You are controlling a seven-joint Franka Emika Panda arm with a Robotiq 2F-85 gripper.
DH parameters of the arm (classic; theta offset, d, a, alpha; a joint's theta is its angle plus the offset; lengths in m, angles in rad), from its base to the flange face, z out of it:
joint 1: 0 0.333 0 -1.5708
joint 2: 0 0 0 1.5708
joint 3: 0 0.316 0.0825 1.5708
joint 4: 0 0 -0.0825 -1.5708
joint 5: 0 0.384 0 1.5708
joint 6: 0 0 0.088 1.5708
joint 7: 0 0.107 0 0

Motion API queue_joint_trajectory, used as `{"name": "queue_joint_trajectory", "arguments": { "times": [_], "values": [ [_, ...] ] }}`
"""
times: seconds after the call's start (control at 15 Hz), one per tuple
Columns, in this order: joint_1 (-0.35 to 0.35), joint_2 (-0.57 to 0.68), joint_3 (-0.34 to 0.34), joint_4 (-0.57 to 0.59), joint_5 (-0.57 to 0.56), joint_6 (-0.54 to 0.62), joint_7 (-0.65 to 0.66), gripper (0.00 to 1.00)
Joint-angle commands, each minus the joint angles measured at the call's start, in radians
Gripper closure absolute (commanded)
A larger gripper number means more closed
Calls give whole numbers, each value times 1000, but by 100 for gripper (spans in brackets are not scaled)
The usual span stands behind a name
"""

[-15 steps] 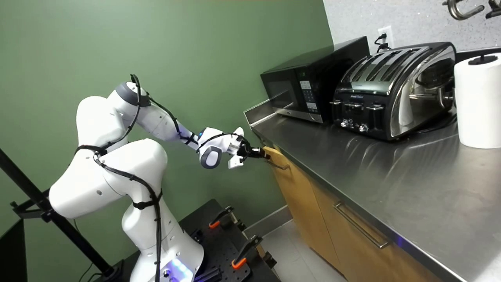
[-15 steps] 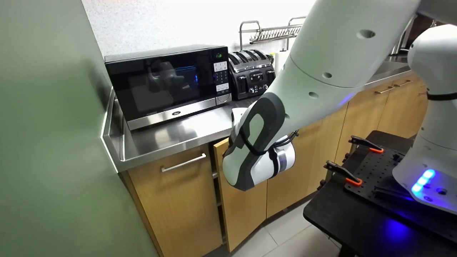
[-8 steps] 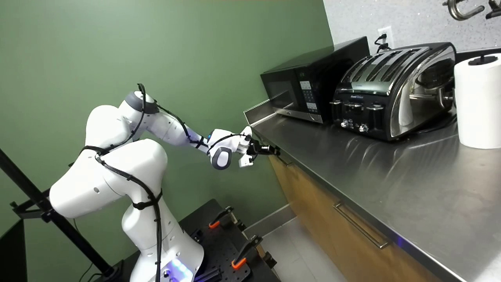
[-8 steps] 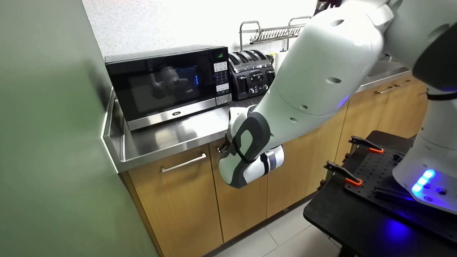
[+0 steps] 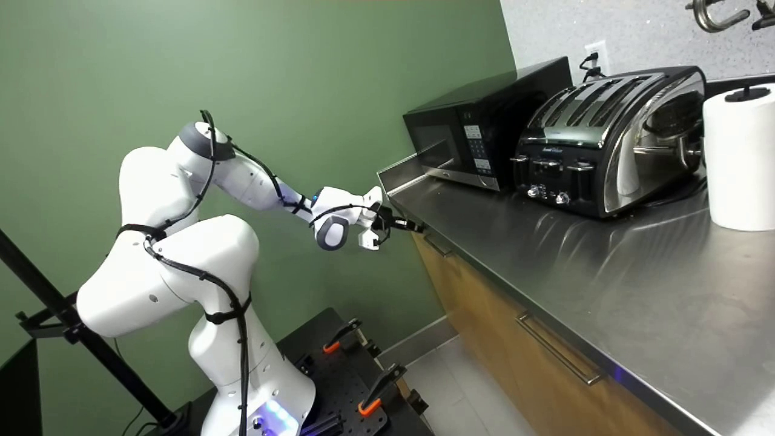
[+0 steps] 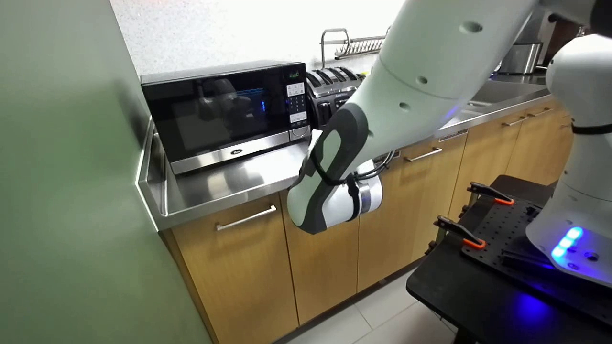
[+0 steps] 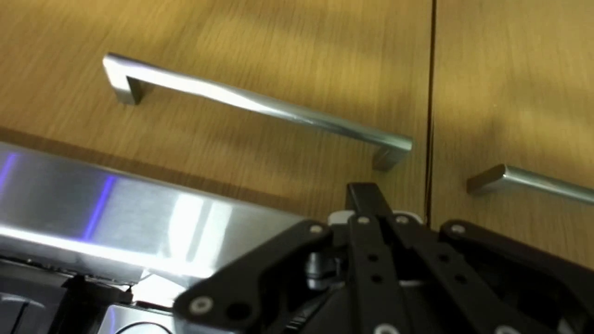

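Note:
My gripper (image 7: pixel 364 189) is shut, its black fingertips together with nothing between them. In the wrist view it points at a wooden cabinet door, close to one end of a metal bar handle (image 7: pixel 260 103). To the right, across the seam between doors, part of a second handle (image 7: pixel 547 184) shows. The fingertips overlap the door in that view; I cannot tell whether they touch it. In an exterior view the gripper (image 5: pixel 419 227) is near the counter's front edge, close to a door handle (image 5: pixel 437 246). The cabinet door (image 6: pixel 315 267) sits closed, flush with its neighbours. The arm's wrist hides the gripper there.
Above the doors runs a steel counter (image 5: pixel 545 260) bearing a black microwave (image 6: pixel 224 114), a four-slot toaster (image 5: pixel 605 139) and a paper towel roll (image 5: pixel 742 157). A green wall (image 5: pixel 290 72) bounds the cabinets' end. Black clamps (image 6: pixel 459 231) grip the robot's table.
A second ago the cabinet door stood ajar; half a second ago it was closed with the gripper against or near it. Since then the gripper has drawn back slightly and risen, still shut.

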Motion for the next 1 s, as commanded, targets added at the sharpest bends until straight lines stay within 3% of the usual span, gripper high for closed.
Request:
{"name": "queue_joint_trajectory", "arguments": {
  "times": [0.0, 0.47, 0.73, 0.93],
  "values": [
    [29, -239, -29, -165, 22, -6, 0, 100],
    [170, -569, -246, -335, 62, -63, -38, 100],
    [218, -737, -310, -384, 60, -63, -61, 100],
    [234, -829, -320, -405, 63, -58, -76, 100]
  ]
}}
